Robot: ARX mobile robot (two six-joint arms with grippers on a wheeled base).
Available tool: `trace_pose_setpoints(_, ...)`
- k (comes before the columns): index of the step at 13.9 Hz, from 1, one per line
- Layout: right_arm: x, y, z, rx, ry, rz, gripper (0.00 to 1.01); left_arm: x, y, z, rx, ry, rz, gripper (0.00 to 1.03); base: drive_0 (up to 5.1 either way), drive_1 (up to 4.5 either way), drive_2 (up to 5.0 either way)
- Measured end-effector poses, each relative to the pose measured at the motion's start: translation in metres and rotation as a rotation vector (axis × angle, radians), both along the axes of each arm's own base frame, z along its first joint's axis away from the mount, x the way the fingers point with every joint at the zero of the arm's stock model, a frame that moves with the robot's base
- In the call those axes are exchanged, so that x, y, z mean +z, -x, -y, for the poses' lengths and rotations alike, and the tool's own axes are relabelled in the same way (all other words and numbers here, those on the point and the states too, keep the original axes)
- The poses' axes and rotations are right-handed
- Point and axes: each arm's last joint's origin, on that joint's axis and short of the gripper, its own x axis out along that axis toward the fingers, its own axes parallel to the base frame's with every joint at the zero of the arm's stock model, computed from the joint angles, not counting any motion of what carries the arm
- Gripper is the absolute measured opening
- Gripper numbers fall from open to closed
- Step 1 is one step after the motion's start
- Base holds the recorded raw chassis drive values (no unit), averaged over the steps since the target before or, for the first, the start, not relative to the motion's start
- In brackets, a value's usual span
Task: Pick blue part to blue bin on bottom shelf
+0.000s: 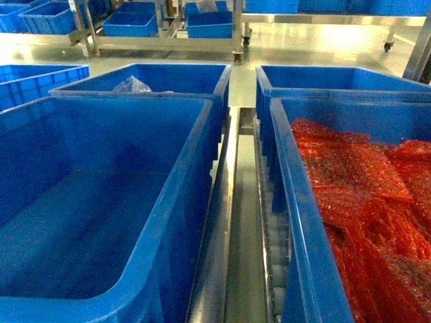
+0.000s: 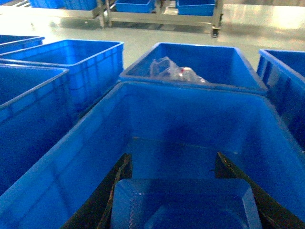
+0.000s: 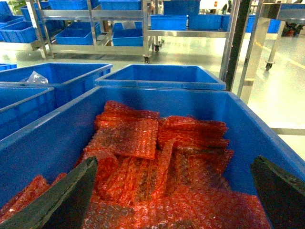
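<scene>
Glossy pale factory floor runs back to steel racks of crates at twelve o'clock. Closest to us at nine o'clock sits the blue bin (image 1: 101,202), apparently empty. Our left tool (image 2: 183,200) hangs over it with the blue part (image 2: 186,205) pinched between dark fingers (image 2: 107,195), seemingly ready to drop. Our right tool (image 3: 171,200) hovers spread wide and empty above the crate of red bubble-wrap bags (image 3: 157,157), clear of the work.
</scene>
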Motion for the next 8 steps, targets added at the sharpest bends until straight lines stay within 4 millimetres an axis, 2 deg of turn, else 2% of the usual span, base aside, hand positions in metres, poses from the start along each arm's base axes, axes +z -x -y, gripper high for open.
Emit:
trace_pose_setpoints(2, 0.0, 0.0, 0.0, 0.0, 0.0, -0.001, 0.98, 0.002, -0.044, 0.016, -0.065, 0.033, 0.008, 0.43, 0.0, 0.0, 0.0)
trace_pose_setpoints(5, 0.0, 0.0, 0.0, 0.0, 0.0, -0.001, 0.98, -0.022, -0.102, 0.016, -0.051, 0.036, -0.113, 0.43, 0.0, 0.0, 0.0)
trace_pose_setpoints(6, 0.0, 0.0, 0.0, 0.0, 0.0, -0.001, 0.98, -0.026, -0.113, 0.015, -0.038, 0.042, -0.107, 0.48, 0.0, 0.0, 0.0)
trace_pose_setpoints(8, 0.0, 0.0, 0.0, 0.0, 0.0, 0.0, 0.98, -0.024, -0.116, 0.015, -0.033, 0.042, -0.1, 0.72, 0.0, 0.0, 0.0)
